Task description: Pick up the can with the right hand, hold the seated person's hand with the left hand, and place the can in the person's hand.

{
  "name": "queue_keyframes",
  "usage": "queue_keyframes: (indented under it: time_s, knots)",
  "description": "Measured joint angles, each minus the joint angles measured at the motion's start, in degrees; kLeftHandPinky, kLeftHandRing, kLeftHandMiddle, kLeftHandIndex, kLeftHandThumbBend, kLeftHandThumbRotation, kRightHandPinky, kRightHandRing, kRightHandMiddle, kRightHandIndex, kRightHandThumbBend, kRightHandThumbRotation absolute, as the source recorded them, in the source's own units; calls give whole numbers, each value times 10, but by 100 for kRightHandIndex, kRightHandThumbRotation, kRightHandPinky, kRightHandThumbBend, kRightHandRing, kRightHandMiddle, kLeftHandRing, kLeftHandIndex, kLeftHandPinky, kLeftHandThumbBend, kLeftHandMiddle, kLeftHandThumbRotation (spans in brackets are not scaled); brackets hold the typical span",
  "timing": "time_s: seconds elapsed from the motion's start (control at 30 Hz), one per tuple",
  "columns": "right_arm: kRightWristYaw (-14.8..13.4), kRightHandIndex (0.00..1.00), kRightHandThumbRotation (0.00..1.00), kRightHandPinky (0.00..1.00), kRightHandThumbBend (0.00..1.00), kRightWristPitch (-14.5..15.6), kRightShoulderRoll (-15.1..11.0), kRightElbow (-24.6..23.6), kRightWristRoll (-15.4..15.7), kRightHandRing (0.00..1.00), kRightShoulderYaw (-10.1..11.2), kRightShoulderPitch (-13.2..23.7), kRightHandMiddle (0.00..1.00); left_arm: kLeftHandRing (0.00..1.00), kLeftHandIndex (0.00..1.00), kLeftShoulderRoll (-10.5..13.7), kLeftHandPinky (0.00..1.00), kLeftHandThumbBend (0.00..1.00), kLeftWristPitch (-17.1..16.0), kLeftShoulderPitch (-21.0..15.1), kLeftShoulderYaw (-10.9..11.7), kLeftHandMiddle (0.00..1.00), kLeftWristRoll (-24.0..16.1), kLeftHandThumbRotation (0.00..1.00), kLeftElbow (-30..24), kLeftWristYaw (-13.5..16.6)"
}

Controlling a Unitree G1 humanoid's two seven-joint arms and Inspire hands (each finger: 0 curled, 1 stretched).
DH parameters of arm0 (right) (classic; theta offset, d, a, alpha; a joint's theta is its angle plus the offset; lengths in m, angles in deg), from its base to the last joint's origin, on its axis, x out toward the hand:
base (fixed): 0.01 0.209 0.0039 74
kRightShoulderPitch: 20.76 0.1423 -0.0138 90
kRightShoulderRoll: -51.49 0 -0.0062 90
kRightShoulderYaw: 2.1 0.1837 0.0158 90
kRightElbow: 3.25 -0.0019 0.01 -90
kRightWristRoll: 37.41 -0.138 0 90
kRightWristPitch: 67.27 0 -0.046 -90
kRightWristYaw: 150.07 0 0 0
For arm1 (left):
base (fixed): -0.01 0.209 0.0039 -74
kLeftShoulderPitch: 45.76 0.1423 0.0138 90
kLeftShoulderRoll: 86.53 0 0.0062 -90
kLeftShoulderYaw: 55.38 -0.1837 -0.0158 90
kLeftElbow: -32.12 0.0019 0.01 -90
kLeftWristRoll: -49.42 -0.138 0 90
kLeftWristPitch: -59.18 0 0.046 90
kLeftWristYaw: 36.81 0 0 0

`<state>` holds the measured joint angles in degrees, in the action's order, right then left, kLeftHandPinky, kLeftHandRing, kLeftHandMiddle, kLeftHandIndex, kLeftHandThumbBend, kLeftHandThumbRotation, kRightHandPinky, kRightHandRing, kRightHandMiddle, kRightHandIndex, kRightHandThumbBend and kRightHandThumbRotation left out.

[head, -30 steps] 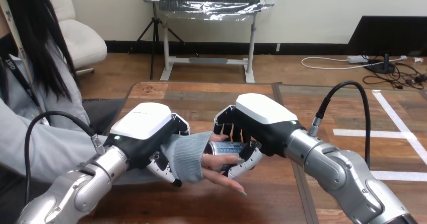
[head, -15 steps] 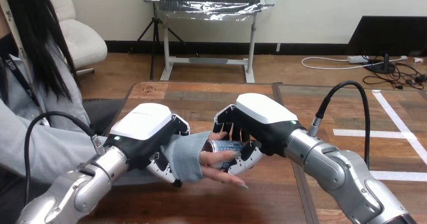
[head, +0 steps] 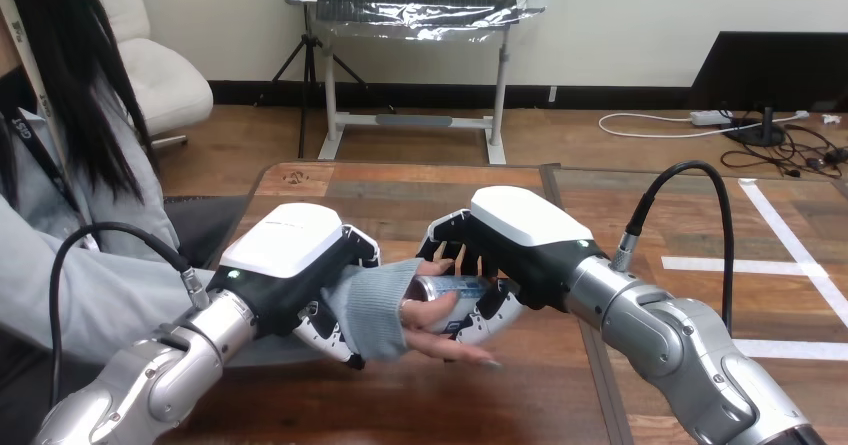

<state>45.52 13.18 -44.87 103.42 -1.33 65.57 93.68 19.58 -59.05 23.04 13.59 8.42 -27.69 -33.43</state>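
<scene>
A silver and blue can [head: 447, 289] lies on its side in the person's hand [head: 440, 340], whose palm faces up over the table's middle. My right hand [head: 510, 240] covers the can from above, its fingers and thumb curled round it. One of the person's fingers rests against the can's near side. My left hand [head: 290, 265] is shut on the person's wrist, which is wrapped in a grey sleeve [head: 375, 305]; its fingers curl under the sleeve.
The wooden table [head: 400, 190] stretches beyond the hands. A second table [head: 680, 215] with white tape lines adjoins it on the right. The person sits at the left side.
The person's fingers have curled up slightly around the can. My right hand has shifted a little to the right; my left hand has stayed put.
</scene>
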Motion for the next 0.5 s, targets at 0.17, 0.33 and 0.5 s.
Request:
queue_keyframes:
  time_s: [0.17, 0.33, 0.5]
  knots:
    - [-1, 67, 0, 48, 93, 3, 0, 0, 9, 57, 0, 0, 64, 40, 45, 0, 37, 89, -2, 0, 0, 44, 0, 6, 0, 0]
    - [-4, 69, 1, 50, 93, 3, 0, 0, 16, 59, 0, 0, 65, 40, 46, -1, 37, 89, -2, 0, 0, 44, 0, 7, 0, 0]
    - [-6, 70, 2, 52, 93, 3, 0, 0, 20, 61, 0, 0, 66, 40, 46, -2, 37, 90, -2, 0, 0, 44, 0, 8, 0, 0]
